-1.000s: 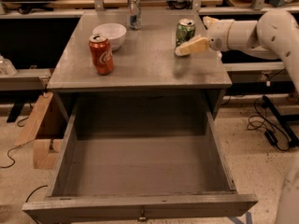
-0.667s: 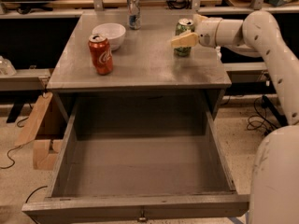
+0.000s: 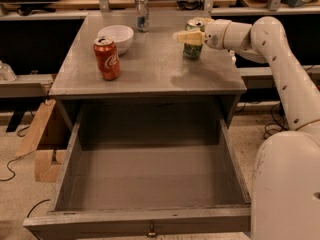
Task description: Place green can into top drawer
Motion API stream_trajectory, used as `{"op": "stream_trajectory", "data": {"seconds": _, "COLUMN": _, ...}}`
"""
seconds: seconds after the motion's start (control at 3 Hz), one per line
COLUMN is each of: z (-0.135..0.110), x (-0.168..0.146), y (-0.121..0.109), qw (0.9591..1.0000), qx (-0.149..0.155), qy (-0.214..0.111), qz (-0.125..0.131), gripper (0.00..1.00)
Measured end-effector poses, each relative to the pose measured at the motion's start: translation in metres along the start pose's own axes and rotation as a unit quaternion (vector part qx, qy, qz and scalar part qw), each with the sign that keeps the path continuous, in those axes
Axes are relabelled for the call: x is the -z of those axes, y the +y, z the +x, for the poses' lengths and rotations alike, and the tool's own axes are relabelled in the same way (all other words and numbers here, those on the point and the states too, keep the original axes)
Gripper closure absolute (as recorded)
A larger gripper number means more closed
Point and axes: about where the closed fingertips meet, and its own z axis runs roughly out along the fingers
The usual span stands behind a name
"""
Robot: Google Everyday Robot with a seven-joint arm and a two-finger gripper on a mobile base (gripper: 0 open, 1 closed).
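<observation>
The green can (image 3: 192, 49) stands upright at the back right of the grey cabinet top (image 3: 150, 69). My gripper (image 3: 188, 37) comes in from the right and sits level with the can's upper part, its pale tip lying across the can just below the rim. The white arm (image 3: 270, 44) curves down the right side of the view. The top drawer (image 3: 140, 218) is pulled wide open below the cabinet top. Its inside is bare, and its small metal knob (image 3: 150, 231) shows at the front centre.
A red-orange soda can (image 3: 107, 58) stands at the left of the top, next to a white bowl (image 3: 116, 36). A slim silver-and-blue can (image 3: 142, 6) stands at the back edge. A cardboard box (image 3: 42, 139) leans left of the cabinet. Cables lie on the floor.
My gripper has moved left, from beside the green can to across its upper part. The can still stands in the same spot on the top.
</observation>
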Motion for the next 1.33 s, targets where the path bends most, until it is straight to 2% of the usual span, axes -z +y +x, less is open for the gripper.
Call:
{"op": "stream_trajectory", "data": {"seconds": 0.33, "z": 0.000, "x": -0.004, "y": 0.002, "qw": 1.0000, "qx": -0.002, "qy": -0.001, "qz": -0.003, "gripper": 0.64}}
{"op": "stream_trajectory", "data": {"seconds": 0.67, "z": -0.011, "x": -0.010, "y": 0.023, "qw": 0.9993, "qx": 0.008, "qy": 0.021, "qz": -0.030, "gripper": 0.88}}
{"op": "stream_trajectory", "data": {"seconds": 1.0, "z": -0.033, "x": -0.008, "y": 0.063, "qw": 0.9959, "qx": 0.004, "qy": 0.042, "qz": -0.080, "gripper": 1.00}}
{"op": "stream_trajectory", "data": {"seconds": 1.33, "z": -0.058, "x": 0.007, "y": 0.106, "qw": 0.9916, "qx": -0.007, "qy": 0.047, "qz": -0.120, "gripper": 1.00}}
